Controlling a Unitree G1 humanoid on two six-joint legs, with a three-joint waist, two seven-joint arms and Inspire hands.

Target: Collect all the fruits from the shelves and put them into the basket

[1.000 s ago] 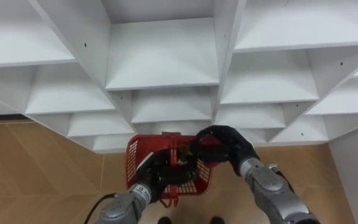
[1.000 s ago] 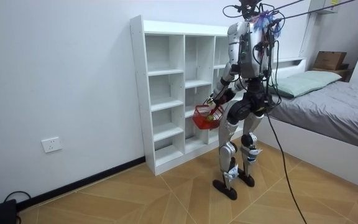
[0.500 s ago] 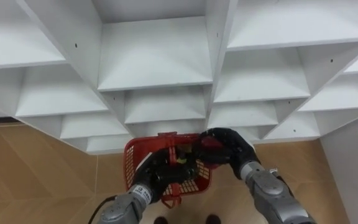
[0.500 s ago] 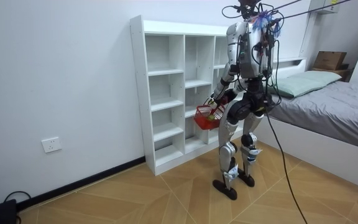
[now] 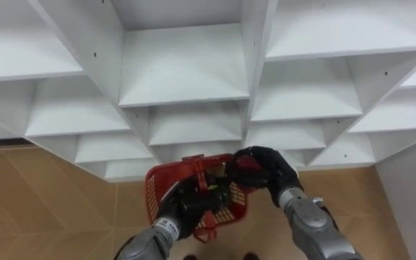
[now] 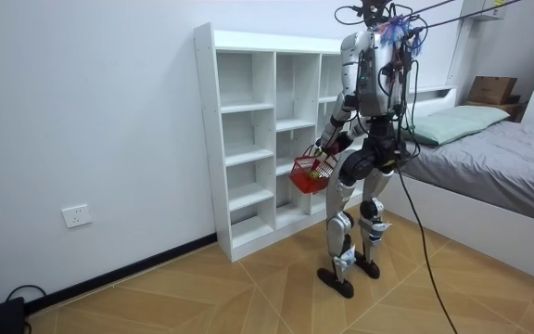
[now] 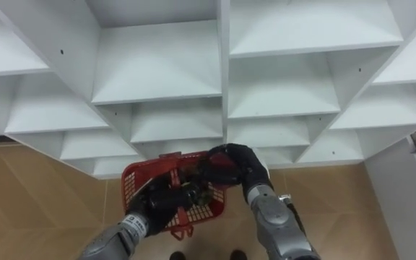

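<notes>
– Where does the robot stand?

– Upright on the wooden floor, facing the white closet. A bed lies behind it, on the room view's right.

– And the basket?

– A red basket hangs in front of its hips, clear of the floor and just short of the closet's lower compartments. From the head camera it sits low in the middle, below the shelf edges.

– Which hand carries it?

– The left hand. It comes in from the lower left, and its fingers are curled tight on the basket's near side, around the handle there. A second red handle hangs down below the rim.

– What is the right hand doing?

– The right hand is over the basket's far right corner. Its fingers are bent closed around a red thing, which sits right at the rim. I cannot tell whether that is a fruit or part of the basket itself.

– Any fruit inside?

– In the room view a greenish bit shows above the rim, lying in the basket. From the head camera the two hands cover most of the inside, so I cannot make out more.

– Are the hands touching each other?

– They are close together over the basket, but I cannot tell whether they touch.
</notes>
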